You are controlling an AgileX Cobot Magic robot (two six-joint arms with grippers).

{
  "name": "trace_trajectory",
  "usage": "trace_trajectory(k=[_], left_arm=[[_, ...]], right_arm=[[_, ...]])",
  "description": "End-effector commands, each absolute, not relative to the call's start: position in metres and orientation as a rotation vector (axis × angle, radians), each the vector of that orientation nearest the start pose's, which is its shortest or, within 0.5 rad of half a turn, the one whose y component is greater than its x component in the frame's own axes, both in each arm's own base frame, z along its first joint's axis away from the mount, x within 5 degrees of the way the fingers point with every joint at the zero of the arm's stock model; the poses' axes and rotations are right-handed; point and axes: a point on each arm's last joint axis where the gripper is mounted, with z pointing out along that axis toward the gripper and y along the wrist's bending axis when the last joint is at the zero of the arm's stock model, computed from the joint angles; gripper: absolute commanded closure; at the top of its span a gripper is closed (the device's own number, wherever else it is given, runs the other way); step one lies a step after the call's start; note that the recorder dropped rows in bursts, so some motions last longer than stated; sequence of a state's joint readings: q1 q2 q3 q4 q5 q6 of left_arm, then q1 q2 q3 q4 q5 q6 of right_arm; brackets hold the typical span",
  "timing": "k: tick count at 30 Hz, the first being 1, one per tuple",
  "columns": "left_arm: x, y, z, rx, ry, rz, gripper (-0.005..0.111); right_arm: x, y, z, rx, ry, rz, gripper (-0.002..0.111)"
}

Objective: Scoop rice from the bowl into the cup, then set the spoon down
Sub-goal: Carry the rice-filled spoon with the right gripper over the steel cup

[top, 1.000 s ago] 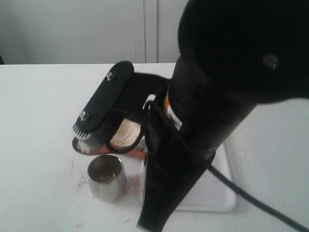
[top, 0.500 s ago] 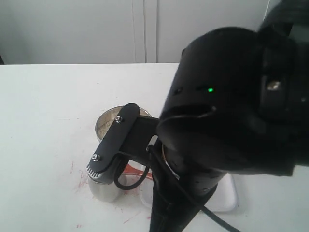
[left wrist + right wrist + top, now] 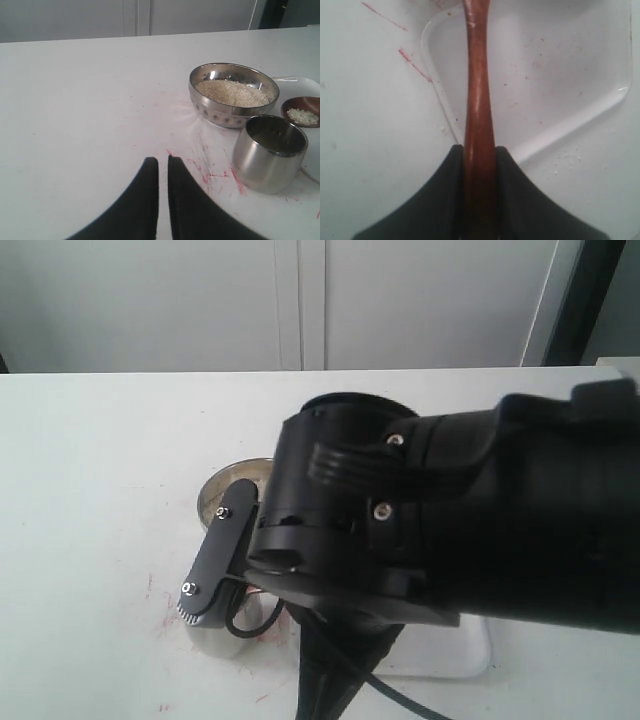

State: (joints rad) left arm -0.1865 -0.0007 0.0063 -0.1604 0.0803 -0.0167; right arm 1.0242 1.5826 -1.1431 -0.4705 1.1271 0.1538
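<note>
R end effector [image 3: 479, 148] clamps spoon [image 3: 477, 90] handle; stiff, light, slick wood, loose rice [image 3: 302, 116] in head prob. spills if tilted.

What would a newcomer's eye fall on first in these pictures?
The black right arm fills most of the exterior view. In the left wrist view, a steel bowl of rice stands next to the cup, with the spoon carrying a few grains beside them. The right gripper is shut on the spoon's handle.
</note>
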Motion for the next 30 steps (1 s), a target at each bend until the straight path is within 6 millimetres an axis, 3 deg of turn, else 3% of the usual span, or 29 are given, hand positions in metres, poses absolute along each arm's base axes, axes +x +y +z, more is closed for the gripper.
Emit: trace_trajectory(k=[1, 30], left_arm=[[0.055, -0.012, 0.206, 0.009, 1.567, -0.307, 0.092], [0.055, -0.012, 0.206, 0.009, 1.567, -0.307, 0.092]], right_arm=[[0.190, 0.236, 0.250, -1.427, 2.387, -0.495, 0.108], [0.205, 0.234, 0.251, -1.620, 2.130, -0.769, 0.108]])
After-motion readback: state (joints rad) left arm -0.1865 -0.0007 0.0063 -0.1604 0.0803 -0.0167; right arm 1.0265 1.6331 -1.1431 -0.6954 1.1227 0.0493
